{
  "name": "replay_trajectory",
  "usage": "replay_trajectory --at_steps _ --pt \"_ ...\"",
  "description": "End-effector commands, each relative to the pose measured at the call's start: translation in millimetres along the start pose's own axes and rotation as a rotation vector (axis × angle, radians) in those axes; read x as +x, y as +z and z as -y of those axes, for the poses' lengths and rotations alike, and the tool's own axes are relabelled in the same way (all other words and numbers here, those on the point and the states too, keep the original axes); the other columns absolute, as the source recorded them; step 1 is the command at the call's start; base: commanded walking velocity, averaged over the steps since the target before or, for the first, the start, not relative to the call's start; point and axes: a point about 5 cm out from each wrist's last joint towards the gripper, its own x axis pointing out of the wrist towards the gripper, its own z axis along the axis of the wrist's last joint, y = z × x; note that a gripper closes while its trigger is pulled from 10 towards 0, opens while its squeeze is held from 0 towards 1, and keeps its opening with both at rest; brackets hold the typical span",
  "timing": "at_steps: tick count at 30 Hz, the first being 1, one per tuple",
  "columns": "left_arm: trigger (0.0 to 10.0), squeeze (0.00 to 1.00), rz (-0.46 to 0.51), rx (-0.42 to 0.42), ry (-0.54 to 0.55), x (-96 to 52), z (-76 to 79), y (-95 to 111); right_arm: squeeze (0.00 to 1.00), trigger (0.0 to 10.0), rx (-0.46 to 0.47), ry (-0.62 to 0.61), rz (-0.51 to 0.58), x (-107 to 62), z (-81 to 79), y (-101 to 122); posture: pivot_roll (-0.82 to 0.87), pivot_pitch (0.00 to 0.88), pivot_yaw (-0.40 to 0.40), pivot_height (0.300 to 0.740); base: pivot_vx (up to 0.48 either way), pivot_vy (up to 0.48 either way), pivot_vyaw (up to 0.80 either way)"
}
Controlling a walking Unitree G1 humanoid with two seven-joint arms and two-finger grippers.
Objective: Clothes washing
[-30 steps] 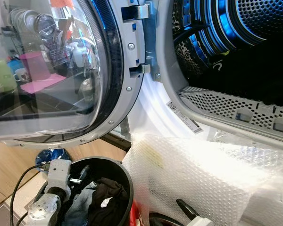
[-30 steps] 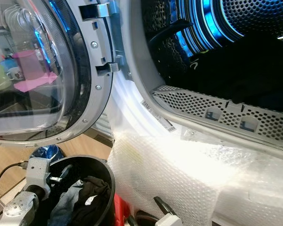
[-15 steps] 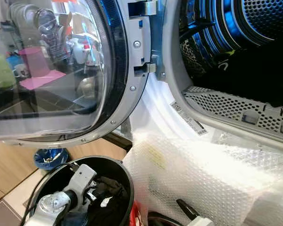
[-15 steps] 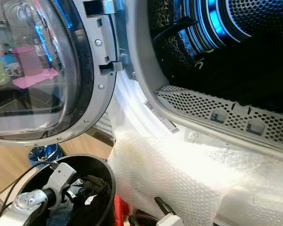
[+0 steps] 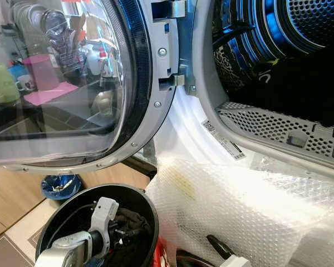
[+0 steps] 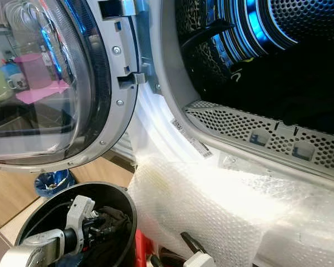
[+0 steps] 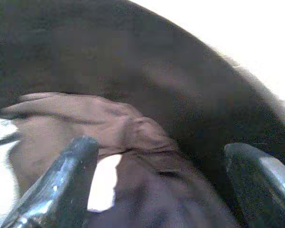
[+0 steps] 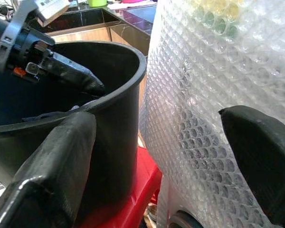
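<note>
1. The dark clothes (image 5: pixel 131 222) are lying bunched in the black bucket (image 5: pixel 147 208), showing as a crumpled heap of black fabric with soft folds; in the left wrist view the cloth (image 7: pixel 133 142) is appearing brownish-dark, creased, with a pale patch beside it.
2. The black bucket is standing on a red object, at the lower left of the head views, just beside the bubble wrap (image 5: pixel 239 211) and below the open door (image 5: pixel 72 83).
3. The left gripper (image 5: pixel 122 231) is reaching down inside the bucket, with its fingers spread apart and pointing at the fabric; the wrist view is showing both fingertips (image 7: pixel 66 175) well separated, with the cloth lying between and beyond them, not clamped.
4. The right gripper (image 8: pixel 156 161) is hanging low beside the bucket's outer wall, its fingers (image 8: pixel 52 161) released and wide apart, one toward the bucket (image 8: pixel 109 118), the other toward the bubble wrap (image 8: pixel 218 71).
5. A red object (image 8: pixel 133 190) is sitting under the bucket's edge.
6. The washing machine's drum (image 5: pixel 278 50) is standing open above the bubble wrap, lit blue inside, with a perforated grey lip (image 5: pixel 278 128) along its lower edge.
7. The glass of the door is reflecting kitchen items.
</note>
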Motion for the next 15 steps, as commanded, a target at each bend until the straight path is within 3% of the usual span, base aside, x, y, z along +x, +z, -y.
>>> replay_trajectory --at_steps 1,2,5,10,11,15 --pt "10.0 1.0 -0.07 0.002 0.058 -3.7 -9.6 -7 0.0 10.0 0.01 0.007 -0.017 -0.8 -2.1 -4 0.12 0.0 0.102 0.74 0.0 0.0 0.0" --pt "10.0 1.0 -0.122 0.019 0.047 -4.0 -10.0 -11 0.0 10.0 0.01 0.008 -0.018 -0.7 -2.0 -4 0.12 0.0 0.097 0.74 0.0 0.0 0.0" --pt "10.0 1.0 -0.158 -0.001 0.048 -0.5 -10.0 -15 0.0 10.0 0.01 0.012 -0.024 -0.9 -2.3 -4 0.12 0.0 0.094 0.74 0.0 0.0 0.0" --pt "10.0 0.96 -0.174 -0.036 0.049 5.9 -7.8 -15 0.0 10.0 0.008 0.014 -0.026 -1.2 -2.3 -5 0.11 0.0 0.095 0.74 0.0 0.0 0.0" --pt "10.0 0.0 -0.184 -0.052 0.027 8.2 -4.5 -15 0.0 10.0 0.008 0.015 -0.027 -1.1 -2.5 -5 0.11 0.0 0.094 0.74 0.0 0.0 0.0" --pt "10.0 0.0 -0.206 -0.081 -0.033 10.4 4.3 -18 0.0 10.0 0.008 0.018 -0.03 -1.2 -3.0 -5 0.11 0.0 0.093 0.74 0.0 0.0 0.0"
